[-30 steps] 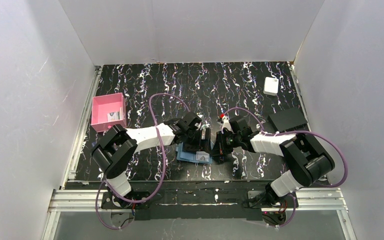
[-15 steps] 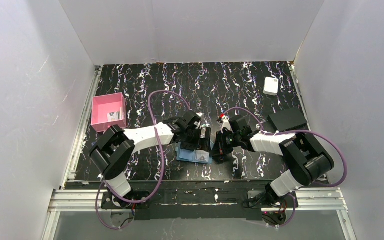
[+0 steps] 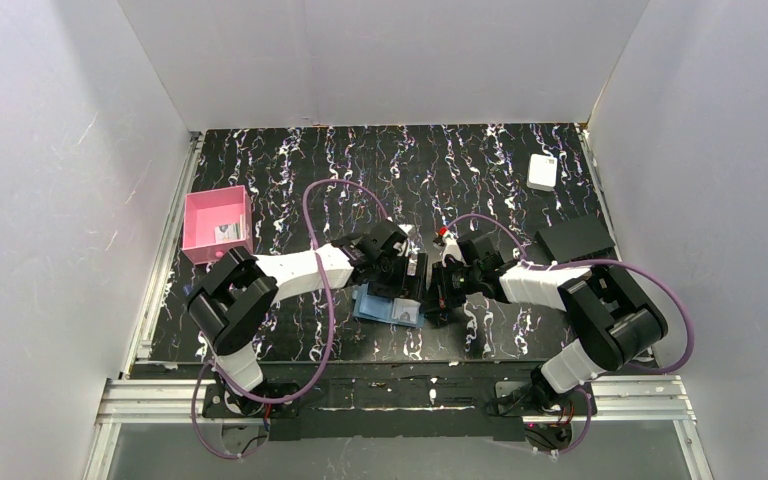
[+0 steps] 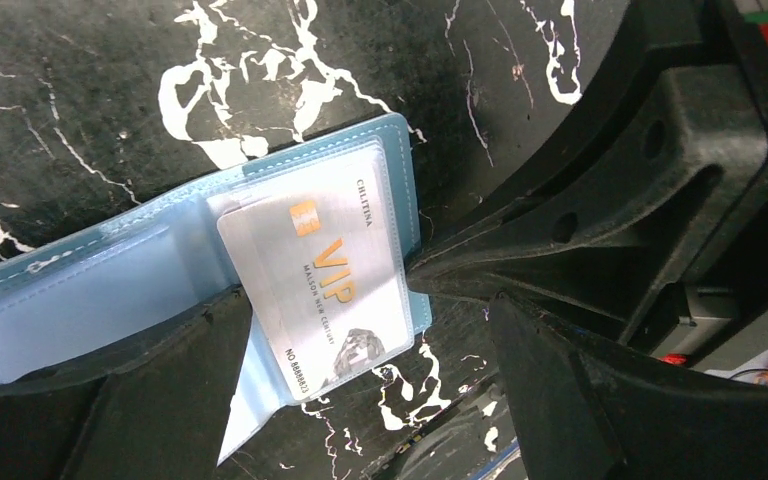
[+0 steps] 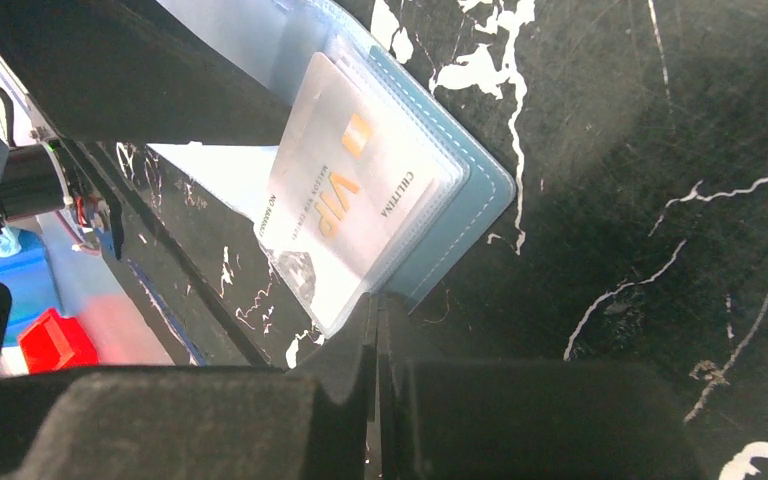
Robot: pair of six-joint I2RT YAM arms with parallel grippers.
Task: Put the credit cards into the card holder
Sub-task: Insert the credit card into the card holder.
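Observation:
The teal card holder [image 3: 388, 307] lies open on the table between both arms. In the left wrist view a pale silver VIP credit card [image 4: 320, 285] sits in a clear slot of the card holder [image 4: 110, 290]. It also shows in the right wrist view [image 5: 345, 205], inside the holder [image 5: 460, 215]. My left gripper [image 3: 407, 280] [image 4: 370, 330] is open and straddles the card; its left finger [image 4: 110, 410] rests on the holder's other half. My right gripper [image 3: 438, 296] [image 5: 375, 310] is shut, its tips touching the holder's edge. Another card [image 3: 225, 232] lies in the pink tray.
A pink square tray [image 3: 200, 215] stands at the left. A white box [image 3: 542, 172] sits at the back right. A flat black rectangle [image 3: 575, 240] lies near the right wall. The two grippers are almost touching over the holder.
My left gripper has shifted slightly to the right over the holder. The right gripper and the holder have stayed where they were.

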